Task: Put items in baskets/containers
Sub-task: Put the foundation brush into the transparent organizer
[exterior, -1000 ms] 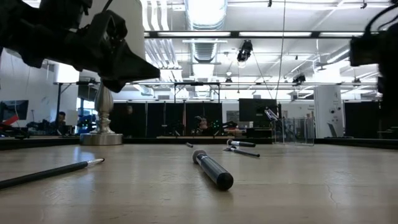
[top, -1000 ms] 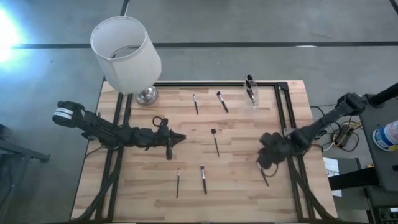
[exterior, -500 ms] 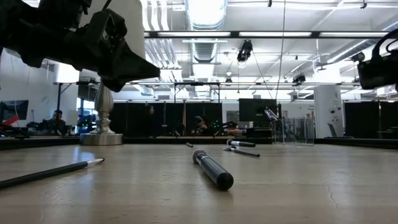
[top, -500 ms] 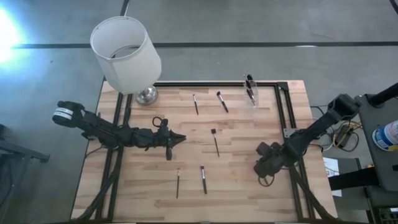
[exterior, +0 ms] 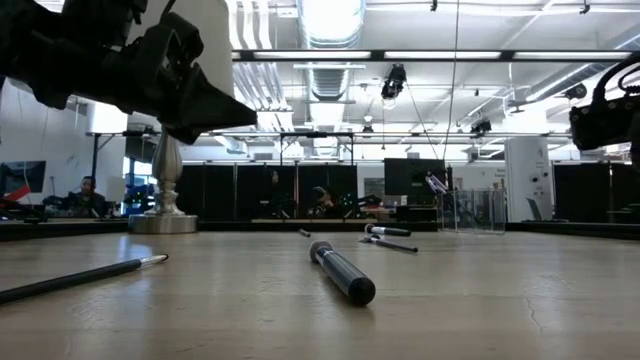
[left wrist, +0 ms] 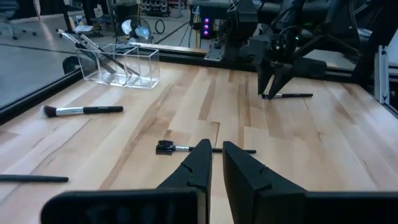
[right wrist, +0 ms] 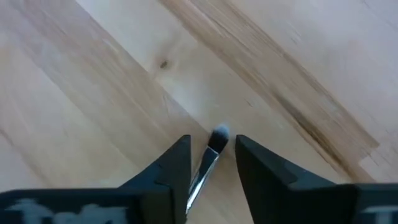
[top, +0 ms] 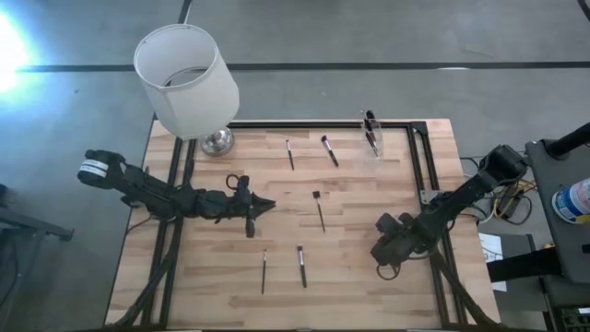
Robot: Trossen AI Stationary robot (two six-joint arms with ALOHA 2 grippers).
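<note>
My right gripper (right wrist: 211, 163) is open around a small brush (right wrist: 210, 155), which lies lengthwise between its fingers.

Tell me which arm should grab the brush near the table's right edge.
The right. Its gripper is already down over that brush, open fingers either side of it. The left gripper hangs over mid-table, almost closed, well away.
</note>
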